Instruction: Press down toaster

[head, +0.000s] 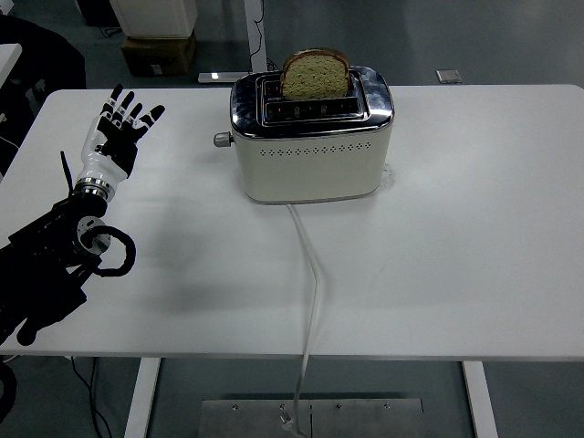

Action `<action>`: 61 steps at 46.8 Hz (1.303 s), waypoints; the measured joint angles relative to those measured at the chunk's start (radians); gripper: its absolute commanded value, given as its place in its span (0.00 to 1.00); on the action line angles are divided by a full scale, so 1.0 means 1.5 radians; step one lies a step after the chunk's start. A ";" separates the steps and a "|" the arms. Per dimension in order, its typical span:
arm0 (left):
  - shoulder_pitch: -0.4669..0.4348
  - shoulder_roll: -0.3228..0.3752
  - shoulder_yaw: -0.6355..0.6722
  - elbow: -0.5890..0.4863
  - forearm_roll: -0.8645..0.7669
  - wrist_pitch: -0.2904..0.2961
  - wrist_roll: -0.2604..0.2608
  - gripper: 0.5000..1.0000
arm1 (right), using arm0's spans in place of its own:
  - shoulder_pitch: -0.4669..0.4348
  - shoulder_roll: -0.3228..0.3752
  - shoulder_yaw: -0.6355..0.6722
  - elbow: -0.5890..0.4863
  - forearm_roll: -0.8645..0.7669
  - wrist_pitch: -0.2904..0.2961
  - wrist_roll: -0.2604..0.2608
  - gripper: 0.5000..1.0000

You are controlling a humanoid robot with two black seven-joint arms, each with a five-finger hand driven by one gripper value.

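Observation:
A cream toaster (310, 155) with a chrome top stands at the table's far middle. A slice of bread (314, 75) sticks up out of its far slot. A small lever knob (220, 140) juts from its left end. My left hand (121, 123) is raised over the table's left side, fingers spread and empty, about a hand's width left of the knob. The right arm is out of view.
The toaster's white cord (310, 274) runs from its front down over the table's near edge (301, 356). Cardboard boxes (160, 50) stand on the floor beyond the table.

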 measured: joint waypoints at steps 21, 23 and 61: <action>0.011 -0.001 0.000 -0.001 -0.003 -0.002 -0.002 1.00 | 0.000 0.000 0.000 0.000 0.000 0.000 0.000 1.00; 0.011 -0.001 0.000 -0.001 -0.003 -0.002 -0.002 1.00 | 0.000 0.000 0.000 0.000 0.000 0.000 0.000 1.00; 0.009 0.145 0.007 -0.005 0.258 -0.064 0.003 1.00 | 0.000 0.000 0.000 0.000 0.000 0.000 0.000 1.00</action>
